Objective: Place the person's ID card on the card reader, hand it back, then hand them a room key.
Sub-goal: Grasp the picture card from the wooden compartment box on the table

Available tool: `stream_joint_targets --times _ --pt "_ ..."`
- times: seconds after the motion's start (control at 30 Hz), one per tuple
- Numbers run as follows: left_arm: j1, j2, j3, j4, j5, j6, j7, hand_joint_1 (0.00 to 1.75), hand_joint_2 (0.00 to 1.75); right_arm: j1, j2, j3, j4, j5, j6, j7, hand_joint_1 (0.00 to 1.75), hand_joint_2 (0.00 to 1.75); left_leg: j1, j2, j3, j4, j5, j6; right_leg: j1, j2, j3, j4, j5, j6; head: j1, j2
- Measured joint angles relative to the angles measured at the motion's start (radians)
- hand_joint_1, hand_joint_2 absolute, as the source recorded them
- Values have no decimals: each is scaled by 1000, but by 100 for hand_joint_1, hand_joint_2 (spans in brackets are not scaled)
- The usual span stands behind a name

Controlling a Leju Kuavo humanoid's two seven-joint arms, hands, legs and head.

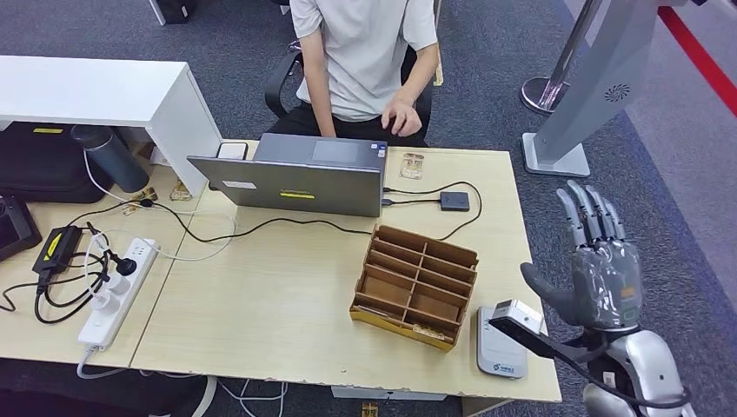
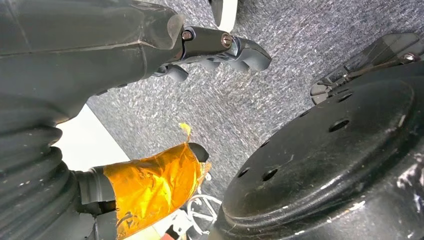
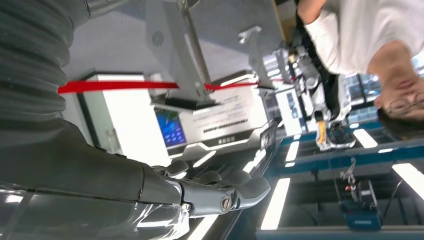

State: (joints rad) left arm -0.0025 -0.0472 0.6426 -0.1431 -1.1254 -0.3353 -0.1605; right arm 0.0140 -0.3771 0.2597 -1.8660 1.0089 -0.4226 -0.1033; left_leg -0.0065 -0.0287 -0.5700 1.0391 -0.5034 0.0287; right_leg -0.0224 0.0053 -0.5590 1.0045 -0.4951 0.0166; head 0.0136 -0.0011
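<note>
My head camera looks down on the bench; my wrist cameras sit close behind my fingers.

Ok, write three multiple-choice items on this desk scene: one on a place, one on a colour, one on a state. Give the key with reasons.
1. Where does the card reader lie?
A. On the laptop
B. At the table's near right corner, beside the brown organizer
C. On the power strip

2. What colour is the power strip?
A. White
B. Red
C. Black

3. How is the right hand?
A. Gripping a card
B. Pressing on the laptop
C. Raised with fingers spread, holding nothing

Key: B, the reader sits on the table just right of the brown organizer; A, the strip at the left is white with dark plugs; C, the hand stands off the table's right edge, fingers apart and empty.
</note>
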Motion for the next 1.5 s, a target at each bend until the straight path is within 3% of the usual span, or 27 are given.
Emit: stream_joint_targets --times 0.2,0.5,0.77,1.23,1.5 --pt "2 2 12 0 10 0 -9 0 175 120 -22 -11 -68 -43 15 -29 0 175 0 0 0 0 -1 0 0 0 0 0 -1 0 0 0" --pt "2 3 20 0 19 0 -10 0 175 194 -32 -11 -102 -46 23 -34 0 175 0 1 1 0 -1 0 0 0 0 0 -1 -1 0 0" --pt "2 7 32 0 23 -3 -14 0 175 288 -58 27 -105 -30 -9 12 0 175 0 1 0 0 -1 0 0 0 0 0 -2 -1 0 0" --pt "3 11 36 0 24 -9 -16 0 175 314 -100 81 -105 -28 -44 61 0 175 0 1 1 0 -1 0 0 1 1 0 -1 -1 0 0" --pt "1 14 36 0 17 -16 -16 0 175 280 -140 249 -73 34 -57 125 0 175 0 1 1 -1 -1 0 0 0 0 0 -2 -1 0 0"
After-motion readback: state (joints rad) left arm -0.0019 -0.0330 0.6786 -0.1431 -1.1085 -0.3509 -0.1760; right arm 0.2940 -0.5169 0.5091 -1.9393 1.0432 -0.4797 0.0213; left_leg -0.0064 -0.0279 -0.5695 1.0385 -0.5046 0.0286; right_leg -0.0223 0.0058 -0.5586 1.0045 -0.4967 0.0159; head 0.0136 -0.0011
